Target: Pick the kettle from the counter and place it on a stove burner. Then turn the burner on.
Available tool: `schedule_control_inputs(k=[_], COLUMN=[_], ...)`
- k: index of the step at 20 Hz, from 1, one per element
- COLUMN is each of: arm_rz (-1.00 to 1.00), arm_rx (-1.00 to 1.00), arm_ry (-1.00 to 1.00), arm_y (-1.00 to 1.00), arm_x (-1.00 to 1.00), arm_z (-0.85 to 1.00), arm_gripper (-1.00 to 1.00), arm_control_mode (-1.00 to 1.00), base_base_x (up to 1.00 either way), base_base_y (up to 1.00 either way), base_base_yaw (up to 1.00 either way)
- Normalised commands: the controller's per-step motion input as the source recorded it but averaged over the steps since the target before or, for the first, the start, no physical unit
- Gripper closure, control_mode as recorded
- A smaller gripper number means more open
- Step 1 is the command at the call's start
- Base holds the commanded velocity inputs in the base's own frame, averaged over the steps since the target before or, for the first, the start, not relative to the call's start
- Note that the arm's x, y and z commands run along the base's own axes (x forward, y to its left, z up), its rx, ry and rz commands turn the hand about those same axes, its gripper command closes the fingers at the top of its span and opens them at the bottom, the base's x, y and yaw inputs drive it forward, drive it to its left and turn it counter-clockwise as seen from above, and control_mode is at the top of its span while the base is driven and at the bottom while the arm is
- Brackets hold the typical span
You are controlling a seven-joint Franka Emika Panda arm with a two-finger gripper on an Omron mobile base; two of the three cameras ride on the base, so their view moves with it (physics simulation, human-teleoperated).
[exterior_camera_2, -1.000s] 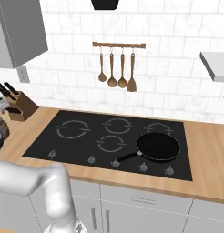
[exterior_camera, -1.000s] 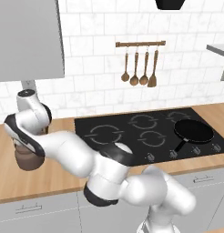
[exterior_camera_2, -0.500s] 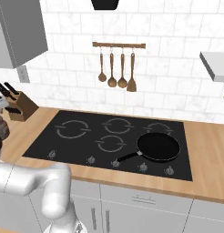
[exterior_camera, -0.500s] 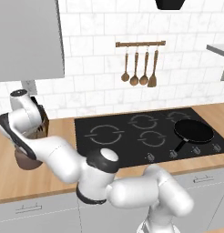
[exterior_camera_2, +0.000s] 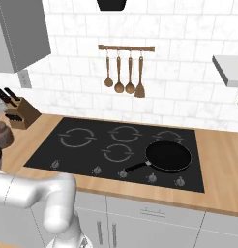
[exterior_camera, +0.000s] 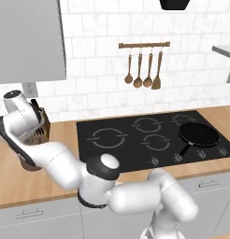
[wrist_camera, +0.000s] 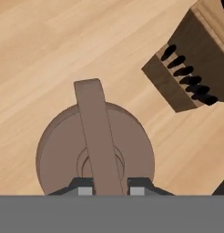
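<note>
The kettle (wrist_camera: 95, 154) is sitting on the counter (wrist_camera: 54, 50) well to the left of the cooktop (exterior_camera: 149, 135), just in front of the knife block (wrist_camera: 191, 68). In the hand view the gripper (wrist_camera: 104, 189) is hanging straight over it, and the two dark fingertips (wrist_camera: 85, 187) are standing on either side of the arched handle (wrist_camera: 96, 132), close against it. They seem to be pinching the handle, though the grey band is cutting off the tips, so I cannot tell whether they are really gripping it. The kettle's round body is lying squarely under the hand.

In the left base view the arm (exterior_camera: 46, 156) is reaching far out to the left and covering most of the kettle. In the right base view a bit of its brown body (exterior_camera_2: 3, 135) is peeking in at the left edge, near the block. A black frying pan (exterior_camera_2: 168, 156) is resting on the front right of the cooktop. The large burner (exterior_camera_2: 78, 137) at the left is lying bare.
</note>
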Motion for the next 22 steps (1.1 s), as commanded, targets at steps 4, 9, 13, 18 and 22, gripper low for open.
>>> schedule_control_inputs(k=[4, 9, 13, 18, 22], arm_rz=[0.0, -0.05, -0.2, -0.35, -0.42], arm_rx=[-0.08, -0.07, 0.0, 0.0, 0.04], arm_ry=[-0.5, -0.64, -0.41, -0.16, -0.01], arm_y=[-0.52, -0.84, -1.0, -1.0, -1.0], arm_x=[-0.68, -0.65, -0.28, 0.01, 0.31], arm_z=[-0.01, 0.0, 0.23, 0.37, 0.4], arm_gripper=[1.0, 1.0, 1.0, 1.0, 1.0], arm_control_mode=[-1.0, -1.0, -1.0, -1.0, -1.0], base_base_x=[0.0, 0.0, 0.0, 0.0, 0.0], base_base_y=[0.0, 0.0, 0.0, 0.0, 0.0], base_base_yaw=[0.0, 0.0, 0.0, 0.0, 0.0])
